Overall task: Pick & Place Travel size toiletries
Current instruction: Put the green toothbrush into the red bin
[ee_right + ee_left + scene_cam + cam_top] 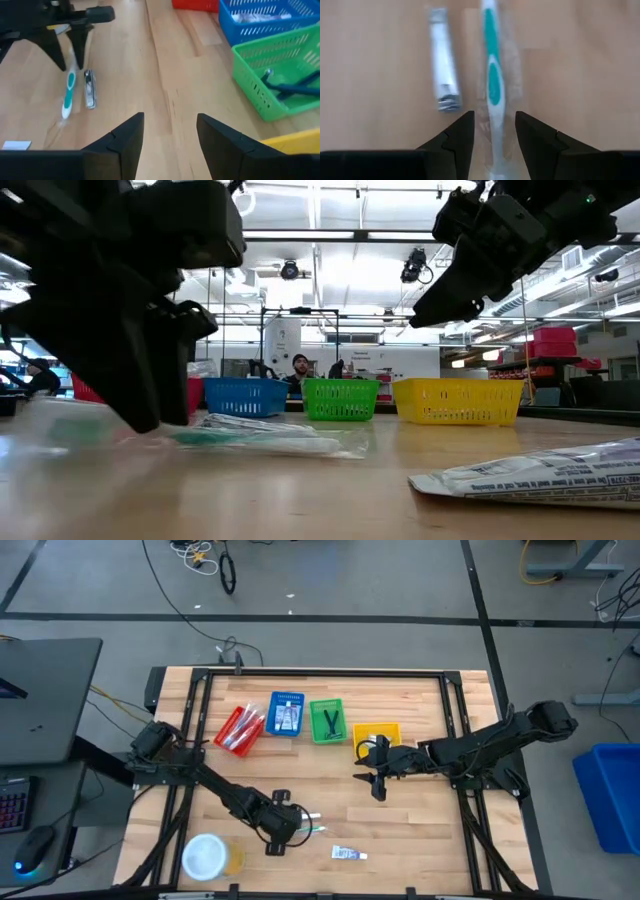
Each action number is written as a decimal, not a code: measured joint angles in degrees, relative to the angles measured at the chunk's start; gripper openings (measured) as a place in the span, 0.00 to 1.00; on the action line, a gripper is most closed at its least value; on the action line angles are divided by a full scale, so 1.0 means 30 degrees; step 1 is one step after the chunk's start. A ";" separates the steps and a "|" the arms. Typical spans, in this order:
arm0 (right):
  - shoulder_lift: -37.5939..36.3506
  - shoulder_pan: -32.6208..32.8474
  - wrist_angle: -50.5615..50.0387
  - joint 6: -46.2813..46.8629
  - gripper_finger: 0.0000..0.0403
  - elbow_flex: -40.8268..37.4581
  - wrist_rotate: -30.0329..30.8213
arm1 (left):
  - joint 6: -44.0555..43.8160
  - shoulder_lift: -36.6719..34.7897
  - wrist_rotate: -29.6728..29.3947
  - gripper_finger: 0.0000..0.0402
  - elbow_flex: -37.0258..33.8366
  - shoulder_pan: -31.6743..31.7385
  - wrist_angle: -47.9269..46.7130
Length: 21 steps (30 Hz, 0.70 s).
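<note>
Left hand open, fingers straddling my teal toothbrush on the desk, lower centre of high view; high and wrist views reveal the silvery clipper beside it. Right hand open, mid-desk.

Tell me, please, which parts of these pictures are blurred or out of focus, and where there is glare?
Low view: the left gripper looms as a dark, soft mass close to the lens; the wrapped toothbrush is smeared, while the far bins are sharper; ceiling lights glare white. Left wrist view: the toothbrush and nail clipper are soft. High view: even light.
</note>
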 joint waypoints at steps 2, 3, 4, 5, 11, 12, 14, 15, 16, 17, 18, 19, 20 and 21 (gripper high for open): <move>0.0000 0.0000 0.0203 -0.0584 0.47 0.0000 0.0007 | -0.0398 0.0007 -0.0518 0.38 0.0004 0.0029 -0.0242; 0.0000 -0.0007 0.0385 -0.0859 0.47 0.0000 0.0007 | -0.0454 0.0007 -0.0826 0.38 -0.0001 0.0060 -0.0304; 0.0000 -0.0020 0.0547 -0.1201 0.47 0.0000 0.0007 | -0.0502 0.0007 -0.1348 0.38 0.0004 0.0136 -0.0389; 0.0000 -0.0059 0.0662 -0.1502 0.47 0.0000 -0.0002 | -0.0498 0.0007 -0.1867 0.38 0.0004 0.0204 -0.0436; 0.0000 -0.0276 0.1461 -0.2444 0.48 0.0000 -0.0007 | -0.1271 0.0015 -0.1711 0.38 0.0001 0.0906 -0.0446; 0.0000 -0.0333 0.1491 -0.2451 0.48 0.0000 -0.0007 | -0.1545 0.0015 -0.1266 0.38 0.0002 0.0974 -0.0446; 0.0000 -0.0379 0.1495 -0.2443 0.49 0.0000 -0.0007 | -0.2007 0.0015 -0.0344 0.38 0.0004 0.0990 -0.0450; 0.0000 -0.0384 0.1478 -0.2451 0.49 0.0000 -0.0004 | -0.2139 0.0015 0.0029 0.38 0.0004 0.0962 -0.0443; 0.0000 -0.0386 0.1455 -0.2451 0.49 0.0000 -0.0002 | -0.2169 0.0015 0.0194 0.38 0.0004 0.0923 -0.0473; 0.0000 -0.0386 0.1418 -0.2443 0.49 0.0000 -0.0009 | -0.2189 0.0015 0.0222 0.38 0.0004 0.0842 -0.0546; 0.0000 -0.0379 0.1412 -0.2431 0.49 0.0000 -0.0011 | -0.2192 0.0015 0.0210 0.38 0.0004 0.0771 -0.0649; 0.0000 -0.0379 0.1419 -0.2364 0.48 0.0000 -0.0014 | -0.2034 0.0015 0.0198 0.38 0.0004 0.0731 -0.0752; 0.0000 -0.0372 0.1419 -0.2324 0.48 0.0000 -0.0015 | -0.1872 0.0015 0.0195 0.38 0.0004 0.0714 -0.0901; 0.0000 -0.0372 0.1413 -0.2235 0.47 0.0000 -0.0020 | -0.1638 0.0015 0.0185 0.38 0.0003 0.0721 -0.1111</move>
